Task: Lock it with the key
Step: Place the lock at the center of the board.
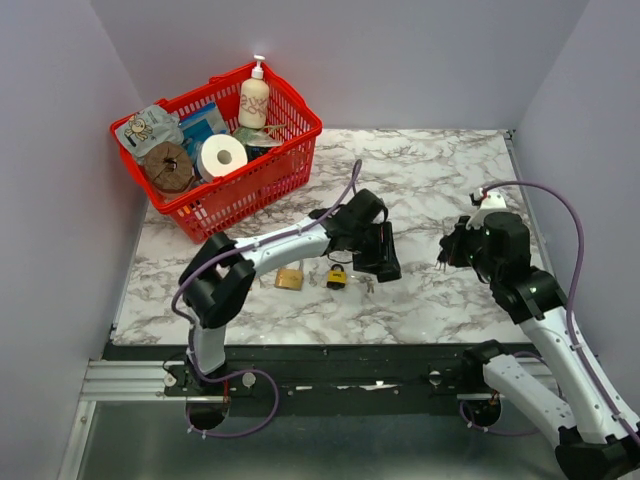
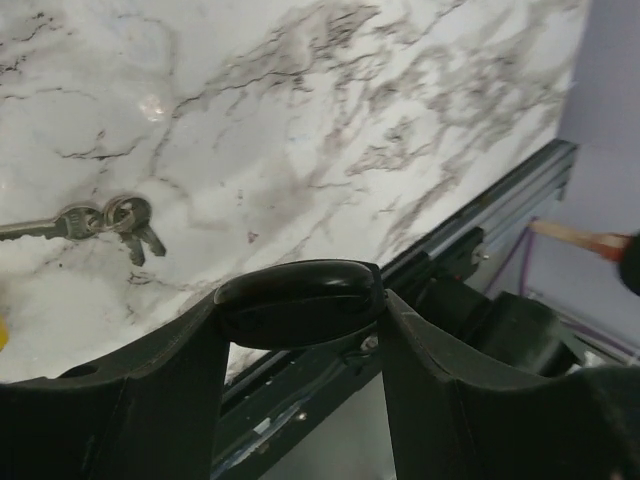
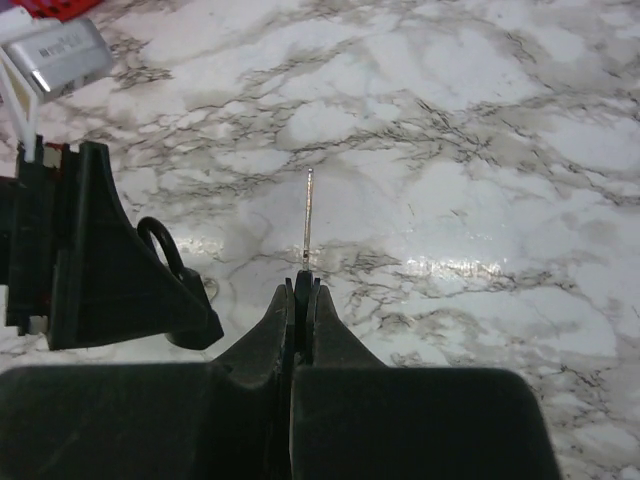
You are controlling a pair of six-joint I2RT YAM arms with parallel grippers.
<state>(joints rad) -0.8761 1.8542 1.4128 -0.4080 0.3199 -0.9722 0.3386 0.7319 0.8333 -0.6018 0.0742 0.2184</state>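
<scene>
A black padlock (image 2: 300, 300) sits clamped between the fingers of my left gripper (image 2: 300, 312), its rounded body filling the gap. The right wrist view shows that padlock (image 3: 172, 262) from the side, shackle up, behind a left finger (image 3: 105, 260). My right gripper (image 3: 303, 290) is shut on a key (image 3: 310, 215), whose thin blade sticks straight out ahead, clear of the padlock. From above, the left gripper (image 1: 383, 255) and right gripper (image 1: 445, 252) face each other over the middle of the marble table, a short gap apart.
A brass padlock (image 1: 289, 278), a small black and yellow padlock (image 1: 337, 277) and a ring of spare keys (image 2: 115, 220) lie on the marble under the left arm. A red basket (image 1: 250, 190) of goods stands back left. The table's front rail (image 2: 470, 230) is close by.
</scene>
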